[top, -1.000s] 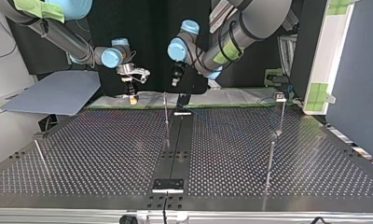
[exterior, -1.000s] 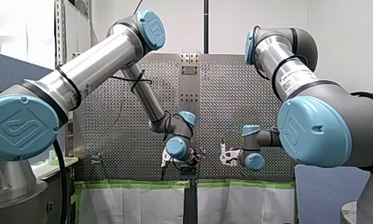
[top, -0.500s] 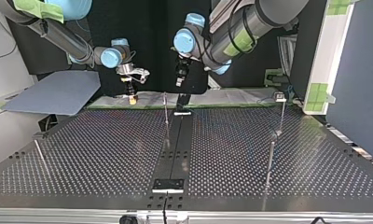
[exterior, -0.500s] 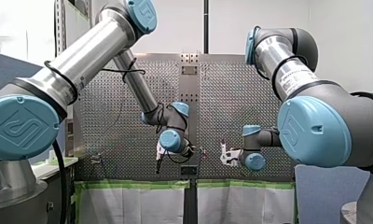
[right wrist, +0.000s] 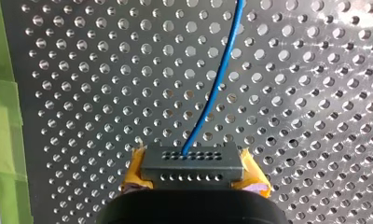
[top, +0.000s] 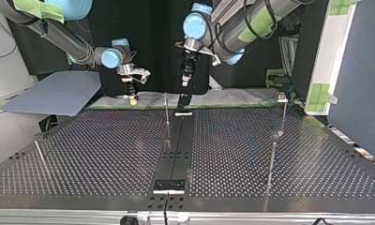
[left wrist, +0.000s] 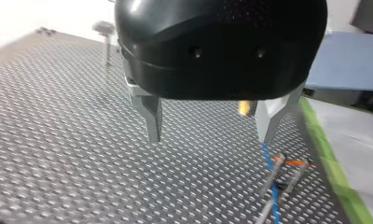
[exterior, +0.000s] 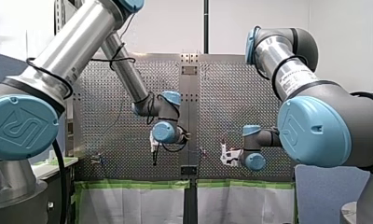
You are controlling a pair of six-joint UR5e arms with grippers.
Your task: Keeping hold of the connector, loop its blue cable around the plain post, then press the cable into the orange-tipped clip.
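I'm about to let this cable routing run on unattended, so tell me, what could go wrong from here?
1. My right hand clamps the connector by its two ends only. Pulling the blue cable taut while looping might twist it loose.
2. My left hand hangs open and empty near the orange-tipped clip. Lowering it could knock the clip or snag the cable lying close beside it.

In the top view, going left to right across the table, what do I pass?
Thin rod → my right tool, holding the connector → centre post → my left tool → tall post → green-taped white panel.
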